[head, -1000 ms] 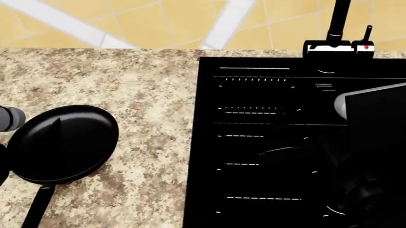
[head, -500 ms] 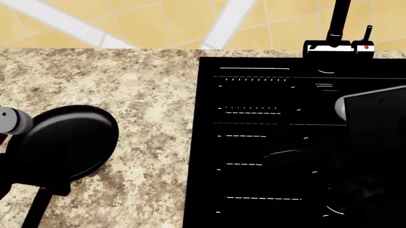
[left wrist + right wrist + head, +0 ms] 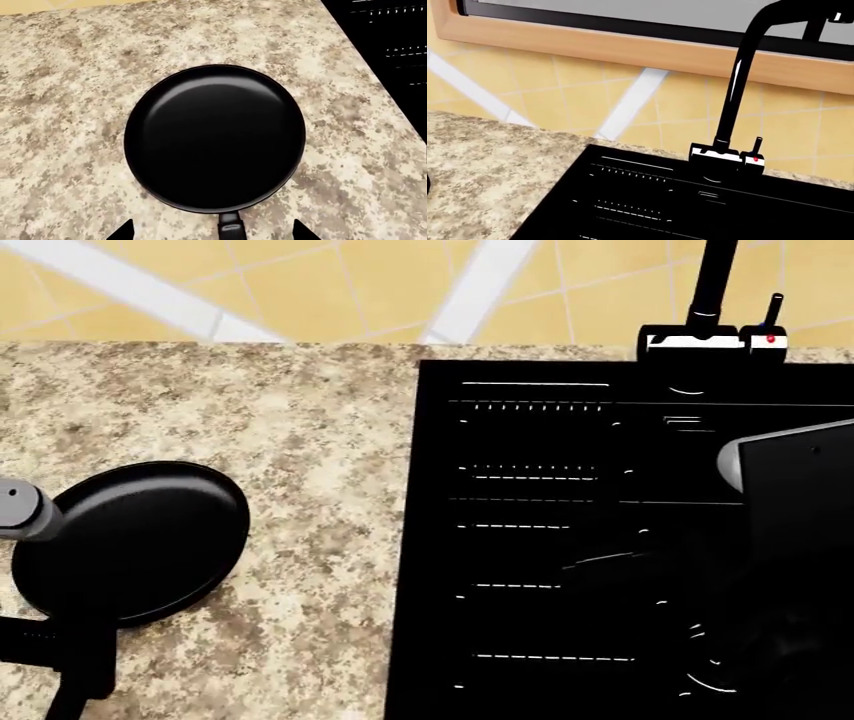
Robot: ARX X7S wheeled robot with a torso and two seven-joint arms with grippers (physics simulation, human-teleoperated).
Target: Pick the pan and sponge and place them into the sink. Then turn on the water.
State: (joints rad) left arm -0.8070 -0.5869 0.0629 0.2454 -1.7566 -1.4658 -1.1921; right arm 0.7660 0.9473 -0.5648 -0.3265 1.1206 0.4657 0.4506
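Observation:
The black pan lies flat on the speckled counter, left of the sink. Its handle runs between the two fingertips of my left gripper, which stands open and wide of the handle on both sides. In the head view the pan is at the lower left, with the left gripper over the handle's root. My right arm hangs over the sink's right part; its gripper is lost against the black basin. The sponge is out of view. No water shows at the faucet.
Speckled granite counter spreads between the pan and the sink. A yellow tiled wall rises behind it. The faucet's white base with a red dot stands at the sink's back edge, under a wooden window sill.
My left arm has moved toward the near edge of the counter, so the gripper now straddles the pan's handle. The right arm edged slightly right. The pan has not moved.

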